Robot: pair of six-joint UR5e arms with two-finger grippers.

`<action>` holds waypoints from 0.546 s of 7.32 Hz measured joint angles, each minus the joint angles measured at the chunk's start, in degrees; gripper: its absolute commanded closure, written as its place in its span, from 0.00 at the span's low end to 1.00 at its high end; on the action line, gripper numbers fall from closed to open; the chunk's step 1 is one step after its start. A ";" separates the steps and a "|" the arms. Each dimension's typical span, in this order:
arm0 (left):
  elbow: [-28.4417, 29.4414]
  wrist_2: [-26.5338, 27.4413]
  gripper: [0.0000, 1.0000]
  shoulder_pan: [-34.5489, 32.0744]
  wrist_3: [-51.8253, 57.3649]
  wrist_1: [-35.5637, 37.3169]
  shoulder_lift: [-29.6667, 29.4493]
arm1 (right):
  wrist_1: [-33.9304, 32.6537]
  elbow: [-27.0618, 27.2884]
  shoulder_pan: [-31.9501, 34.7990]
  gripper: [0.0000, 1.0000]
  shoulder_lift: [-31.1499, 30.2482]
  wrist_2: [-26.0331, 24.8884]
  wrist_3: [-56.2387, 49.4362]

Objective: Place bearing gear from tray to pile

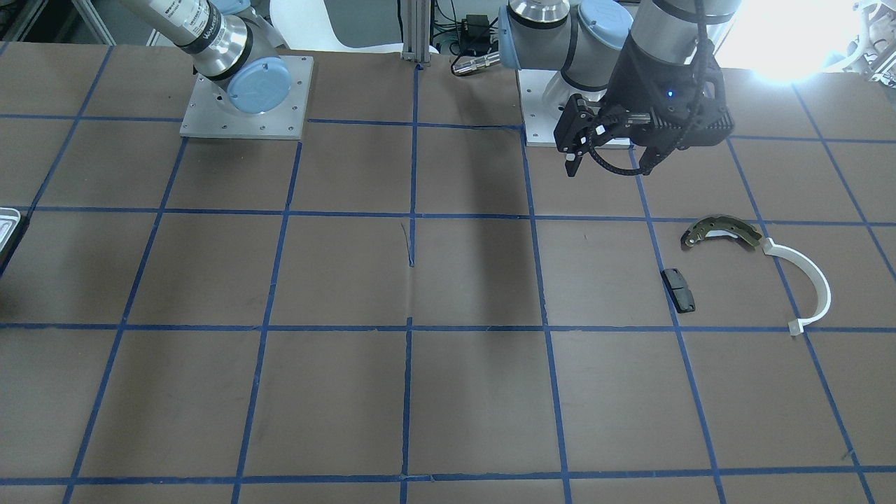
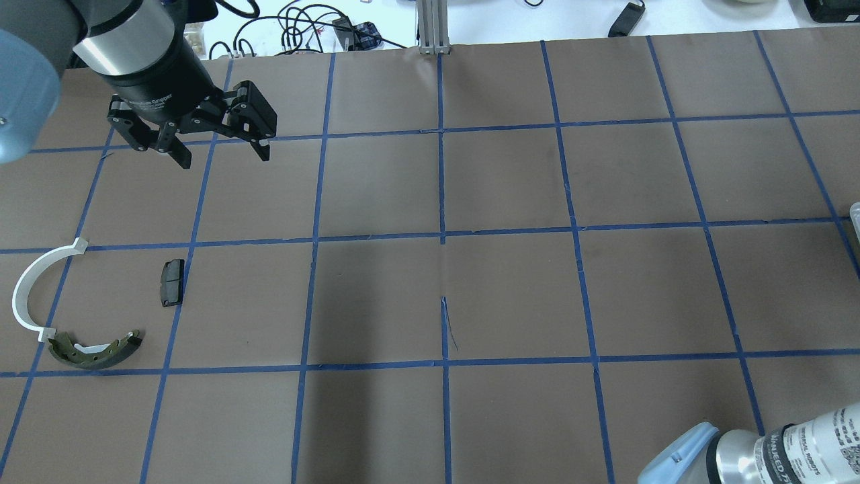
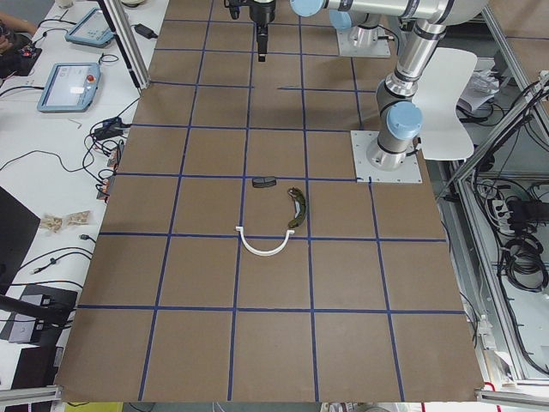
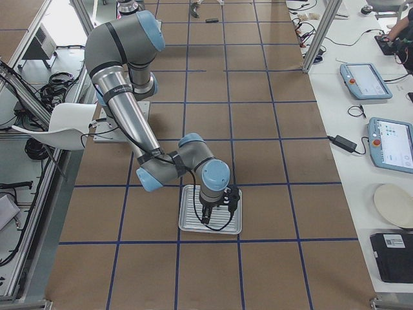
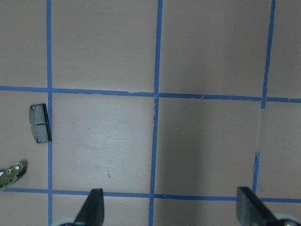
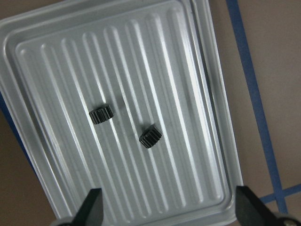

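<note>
1. Though two gears lie apart on the tray (image 6: 209,94), you find the nearer bearing gear (image 6: 150,137) almost centred ahead of the right gripper (image 6: 170,212); the other gear (image 6: 101,114) lies farther off to one side.
2. Right gripper: jaws wide, empty, directly over the tray.
3. Left gripper (image 2: 218,144): wide, empty, near the pile (image 2: 97,349), well apart from the tray.

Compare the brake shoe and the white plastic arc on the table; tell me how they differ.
The brake shoe is dark brass-grey; the white arc is plain white. The brake shoe is a broad band with holes; the white arc is a thin strip sweeping a longer, wider curve. Both are curved and lie flat on the table, one end of each close together.
</note>
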 measured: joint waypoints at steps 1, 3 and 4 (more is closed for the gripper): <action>0.00 0.00 0.00 0.00 0.00 -0.02 0.00 | -0.34 0.54 -0.11 0.00 0.56 0.05 1.49; 0.00 -0.04 0.00 0.00 0.00 -0.08 0.00 | -6.64 0.90 -0.16 0.00 3.24 0.07 2.73; 0.00 -0.04 0.00 0.00 0.00 -0.08 0.00 | -10.74 1.00 -0.17 0.00 4.23 -0.03 3.85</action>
